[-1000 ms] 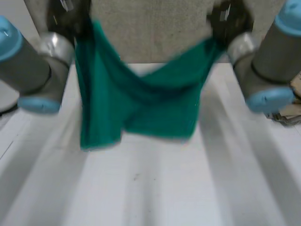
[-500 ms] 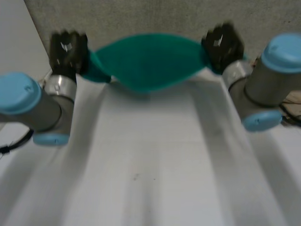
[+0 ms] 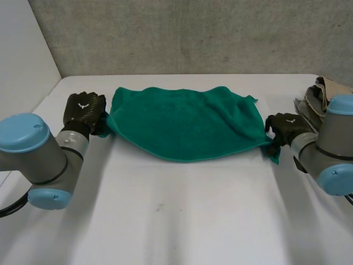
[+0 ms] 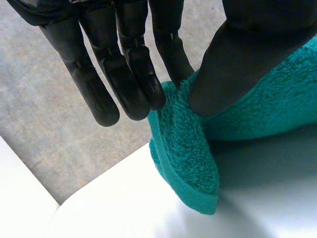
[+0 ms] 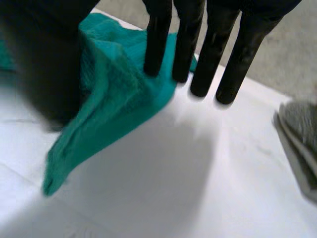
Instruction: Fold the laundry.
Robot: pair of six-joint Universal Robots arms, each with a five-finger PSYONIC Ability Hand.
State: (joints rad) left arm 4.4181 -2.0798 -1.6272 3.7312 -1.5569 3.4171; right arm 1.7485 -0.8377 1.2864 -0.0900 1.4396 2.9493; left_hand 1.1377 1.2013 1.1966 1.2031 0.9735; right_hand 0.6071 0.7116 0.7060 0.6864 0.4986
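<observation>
A green towel [image 3: 187, 124] lies spread flat across the far half of the white table [image 3: 176, 221]. My left hand [image 3: 83, 110] is at its left corner. In the left wrist view the thumb presses the towel's [image 4: 188, 153] corner against the straight fingers [image 4: 124, 74], so that hand is shut on it. My right hand [image 3: 284, 128] is at the towel's right corner. In the right wrist view its fingers [image 5: 208, 49] are straight and stand apart from the thumb, and the towel's [image 5: 114, 99] corner lies loose between them, drooping onto the table.
A pile of grey and beige cloth [image 3: 320, 96] sits at the table's far right, just beyond my right hand, and shows beside that hand in the right wrist view [image 5: 297, 144]. A grey wall runs behind the table's far edge.
The towel was held up in the air between both hands; both hands have come down and apart and laid it flat. The right hand's fingers have opened off the corner.
</observation>
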